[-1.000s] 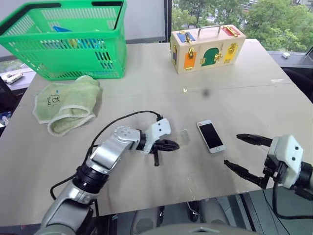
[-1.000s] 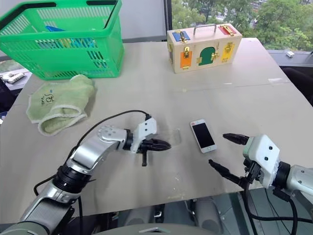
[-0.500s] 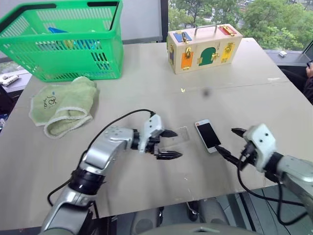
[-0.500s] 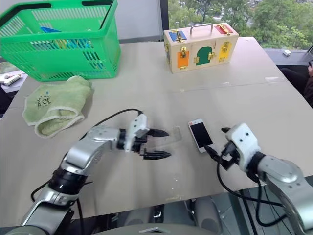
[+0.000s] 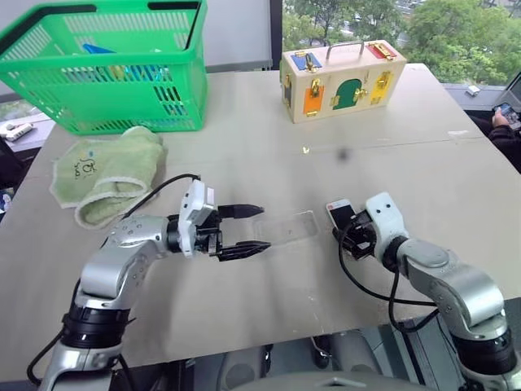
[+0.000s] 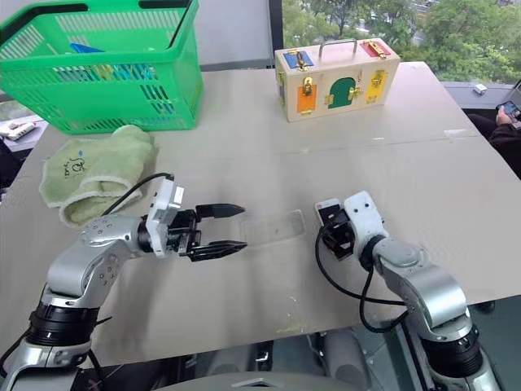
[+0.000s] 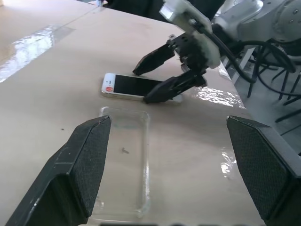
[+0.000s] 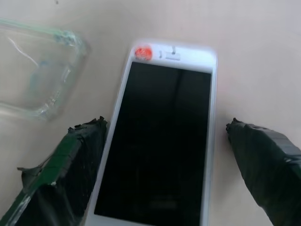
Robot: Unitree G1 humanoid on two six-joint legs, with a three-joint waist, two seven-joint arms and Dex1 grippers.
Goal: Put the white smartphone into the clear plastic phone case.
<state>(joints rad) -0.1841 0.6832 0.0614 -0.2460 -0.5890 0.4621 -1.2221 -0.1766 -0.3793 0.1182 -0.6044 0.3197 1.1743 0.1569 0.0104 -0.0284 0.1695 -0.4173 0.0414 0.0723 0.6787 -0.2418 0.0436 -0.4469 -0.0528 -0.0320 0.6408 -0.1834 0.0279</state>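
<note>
One table [image 5: 244, 309], pale wood, with one white smartphone [image 7: 136, 87] lying flat, screen up, near the front edge toward the robot's right. One clear plastic phone case [image 5: 285, 227] lies flat just beside it on the left, open side up, empty; a narrow gap of bare table separates case and phone. Two grippers in play. Left gripper [image 5: 247, 230] hangs level, pointing toward the case, its two black fingers spread wide with nothing between them; tips hover well above the table, short of the case's left end, not touching it. Right gripper [image 7: 162, 77] is low over the phone, fingers wide, one on each long side of it; in the right wrist view the two pads [image 8: 66, 174] flank the black screen without visibly pressing it. Farther back: one green basket [image 5: 106, 65] at the left rear with items inside, count not readable; one green cloth [image 5: 110, 173] bunched in front of it; one wooden latch box [image 5: 342, 77] with a handle at the rear centre.
</note>
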